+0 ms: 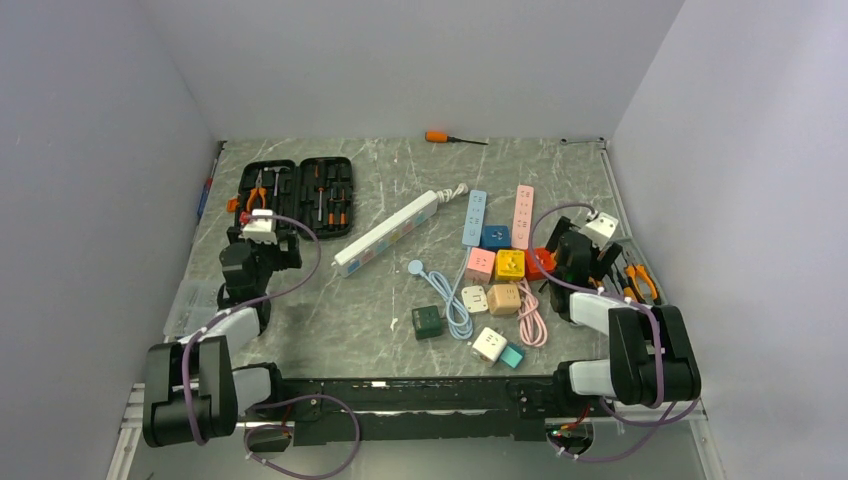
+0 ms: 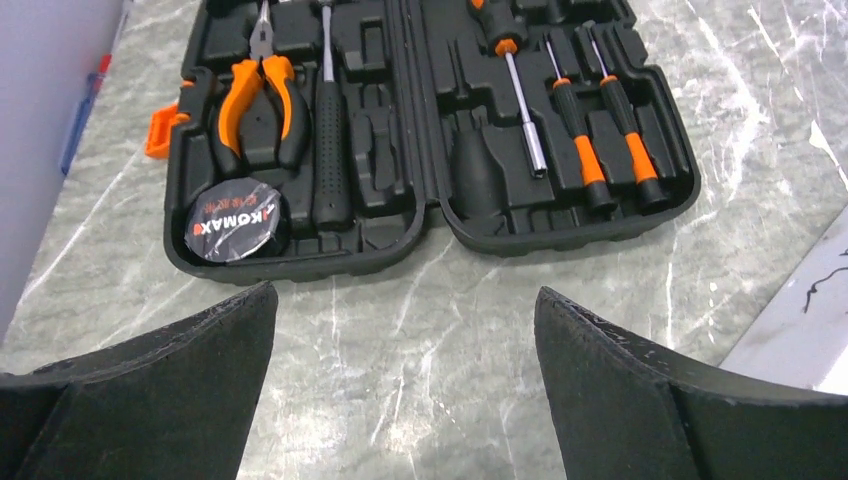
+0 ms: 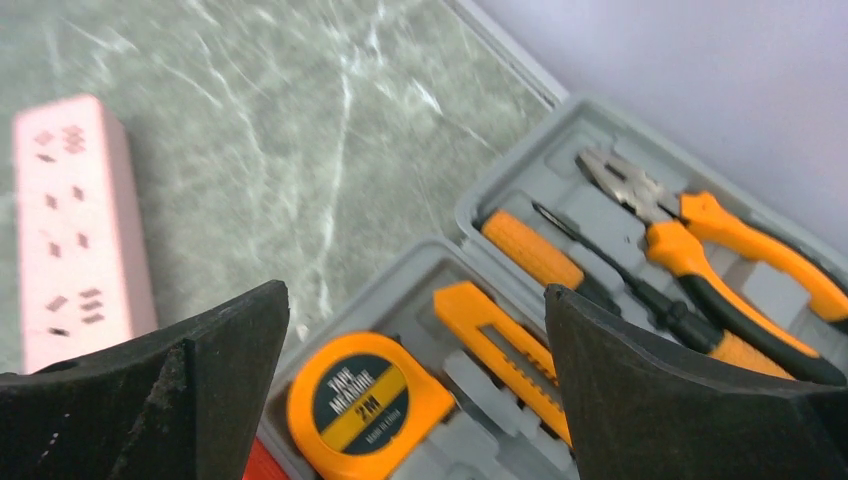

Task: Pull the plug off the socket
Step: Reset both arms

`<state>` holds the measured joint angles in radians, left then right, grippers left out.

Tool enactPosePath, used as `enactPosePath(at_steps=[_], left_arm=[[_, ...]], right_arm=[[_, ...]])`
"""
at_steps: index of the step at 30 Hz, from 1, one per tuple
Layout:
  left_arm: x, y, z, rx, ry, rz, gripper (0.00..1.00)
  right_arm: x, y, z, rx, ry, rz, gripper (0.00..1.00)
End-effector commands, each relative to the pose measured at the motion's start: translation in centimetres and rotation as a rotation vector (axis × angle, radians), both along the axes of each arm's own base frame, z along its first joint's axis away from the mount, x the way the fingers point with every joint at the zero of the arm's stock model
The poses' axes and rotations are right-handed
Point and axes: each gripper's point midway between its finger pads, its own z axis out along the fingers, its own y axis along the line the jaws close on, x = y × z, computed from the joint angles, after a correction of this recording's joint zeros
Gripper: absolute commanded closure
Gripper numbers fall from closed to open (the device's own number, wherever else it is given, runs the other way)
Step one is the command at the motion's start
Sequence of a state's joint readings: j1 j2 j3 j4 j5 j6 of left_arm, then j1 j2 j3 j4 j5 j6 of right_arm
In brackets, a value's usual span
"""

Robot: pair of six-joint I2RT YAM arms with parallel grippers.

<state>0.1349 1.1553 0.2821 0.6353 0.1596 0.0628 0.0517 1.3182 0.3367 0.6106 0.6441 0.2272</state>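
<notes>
Top view: the sockets, a white strip [image 1: 388,233], a pink strip [image 1: 522,215] and cube sockets [image 1: 510,265], cluster mid-table. They lie at 3 o'clock from the left gripper [image 1: 260,218] and at 9 o'clock from the right gripper [image 1: 585,240]. I cannot tell which one holds a plug.

Left wrist: the left gripper [image 2: 405,380] is spread and empty. At 12 o'clock a black case [image 2: 430,215] holds pliers [image 2: 258,105], screwdrivers [image 2: 585,150] and a roll [image 2: 232,222] marked "KOMAX".

Right wrist: the right gripper [image 3: 415,380] is spread and empty, with the pink strip [image 3: 75,230] at 9 o'clock. A grey case [image 3: 500,200] holds a tape measure [image 3: 365,405] labelled "TAPE MEASURE 2M".

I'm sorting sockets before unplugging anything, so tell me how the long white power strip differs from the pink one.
The white power strip is clearly longer than the pink power strip. The white one lies diagonally; the pink one runs nearly straight from front to back. The pink one lies flat, sockets facing up; the white one lies on its side, sockets facing the front right.
</notes>
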Motion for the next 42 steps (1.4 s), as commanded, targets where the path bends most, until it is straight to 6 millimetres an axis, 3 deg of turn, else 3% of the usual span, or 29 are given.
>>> enactPosePath(at_steps=[1,12,18,23,27,28,31,32,42], left_arm=[[1.1,0.2,3.8,0.020,-0.201,0.013,0.01],[-1.2,-0.8,2.8,0.062,-0.341,-0.011,0.01],[-0.2,-1.3,2.2,0.085,-0.287,-0.020,0.01],[1.7,-0.8,1.2,0.072,-0.176,0.005,0.01],[2.1,-0.7,1.2,0.062,-0.168,0.012,0.01],[2.1,-0.7,1.1,0.062,-0.164,0.012,0.01],[2.2,-0.7,1.2,0.063,-0.165,0.010,0.01],[2.2,-0.7,1.3,0.062,-0.169,0.011,0.01],[2.1,-0.6,1.3,0.060,-0.174,0.017,0.01]], right_arm=[[1.7,0.4,4.0,-0.024,-0.203,0.027,0.00],[1.3,2.4,3.6,-0.123,-0.231,0.089,0.00],[1.1,3.2,3.9,-0.147,-0.256,0.124,0.00],[0.8,4.1,4.1,-0.161,-0.280,0.200,0.00],[1.1,4.6,2.8,-0.124,-0.271,0.276,0.00],[1.8,4.3,3.4,-0.156,-0.283,0.264,0.00],[3.4,3.7,1.4,-0.061,-0.182,0.262,0.00],[3.5,2.9,1.2,-0.038,-0.179,0.256,0.00],[3.0,2.8,1.7,-0.047,-0.206,0.261,0.00]])
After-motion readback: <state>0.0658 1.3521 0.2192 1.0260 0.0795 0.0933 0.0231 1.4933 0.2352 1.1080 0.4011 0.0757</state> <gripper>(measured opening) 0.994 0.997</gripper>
